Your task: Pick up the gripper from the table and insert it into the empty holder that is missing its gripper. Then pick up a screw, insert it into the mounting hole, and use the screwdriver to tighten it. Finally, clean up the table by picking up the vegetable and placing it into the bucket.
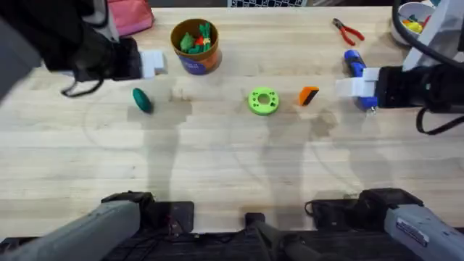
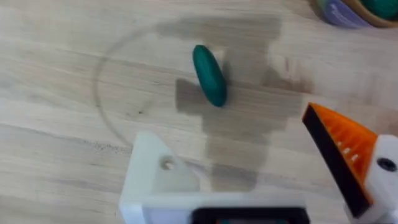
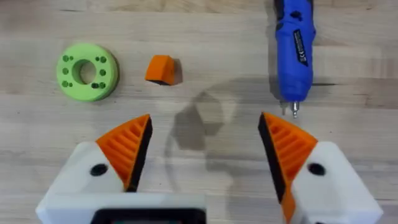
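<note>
The small orange piece (image 1: pixel 308 95) (image 3: pixel 163 69) lies on the table right of centre. My left gripper (image 2: pixel 230 134) (image 1: pixel 154 64) is open at the far left. One of its fingers is the bare white holder (image 2: pixel 149 180) with its mounting hole (image 2: pixel 166 164); the other carries an orange pad. The dark green vegetable (image 1: pixel 142 99) (image 2: pixel 209 74) lies just ahead of it. My right gripper (image 3: pixel 205 121) (image 1: pixel 351 88) is open and empty beside the blue screwdriver (image 1: pixel 357 69) (image 3: pixel 295 50). The bucket (image 1: pixel 195 46) stands at the back. A screw is out of view.
A bright green ring disc (image 1: pixel 263 101) (image 3: pixel 87 71) with small dark dots lies left of the orange piece. Red-handled pliers (image 1: pixel 348 30) and a white bowl (image 1: pixel 409 18) are at the back right. A pink object (image 1: pixel 130 14) sits at the back left.
</note>
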Available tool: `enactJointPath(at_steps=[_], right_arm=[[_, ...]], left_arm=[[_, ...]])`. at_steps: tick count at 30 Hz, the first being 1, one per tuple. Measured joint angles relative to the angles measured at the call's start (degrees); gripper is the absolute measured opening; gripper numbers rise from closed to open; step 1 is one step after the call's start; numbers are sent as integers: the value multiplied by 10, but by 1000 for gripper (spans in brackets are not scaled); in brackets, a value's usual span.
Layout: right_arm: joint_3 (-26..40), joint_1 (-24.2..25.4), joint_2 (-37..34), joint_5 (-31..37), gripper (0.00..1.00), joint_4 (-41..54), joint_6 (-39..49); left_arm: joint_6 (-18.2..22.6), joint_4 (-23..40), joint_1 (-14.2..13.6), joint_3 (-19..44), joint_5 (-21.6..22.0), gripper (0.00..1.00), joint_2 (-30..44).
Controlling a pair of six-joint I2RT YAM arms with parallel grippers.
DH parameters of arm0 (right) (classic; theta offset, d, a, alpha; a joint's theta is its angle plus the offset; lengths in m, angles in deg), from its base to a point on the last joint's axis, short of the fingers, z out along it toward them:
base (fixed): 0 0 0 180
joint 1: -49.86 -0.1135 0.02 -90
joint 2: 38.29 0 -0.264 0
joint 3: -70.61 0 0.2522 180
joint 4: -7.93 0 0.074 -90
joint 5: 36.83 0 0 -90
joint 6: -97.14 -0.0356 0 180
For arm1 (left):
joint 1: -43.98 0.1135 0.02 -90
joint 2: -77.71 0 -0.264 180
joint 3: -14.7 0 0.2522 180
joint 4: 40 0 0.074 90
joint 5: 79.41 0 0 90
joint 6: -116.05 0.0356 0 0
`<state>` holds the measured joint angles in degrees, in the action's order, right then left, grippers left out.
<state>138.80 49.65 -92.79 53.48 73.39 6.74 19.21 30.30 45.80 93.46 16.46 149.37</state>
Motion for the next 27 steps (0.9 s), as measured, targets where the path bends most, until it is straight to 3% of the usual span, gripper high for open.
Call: enactJointPath(at_steps=[5, 9, 18, 27], right_arm=[[0, 0, 0, 0, 993, 0, 0], [1, 0, 0, 0, 993, 0, 0], [1, 0, 0, 0, 994, 0, 0], [1, 0, 0, 0, 994, 0, 0]], left_arm=[[-18, 51, 46, 73, -18, 985, 80], [-31, 54, 69, 82, -38, 985, 138], [-77, 8, 93, 82, -67, 985, 242], [-103, -35, 97, 82, -74, 990, 306]])
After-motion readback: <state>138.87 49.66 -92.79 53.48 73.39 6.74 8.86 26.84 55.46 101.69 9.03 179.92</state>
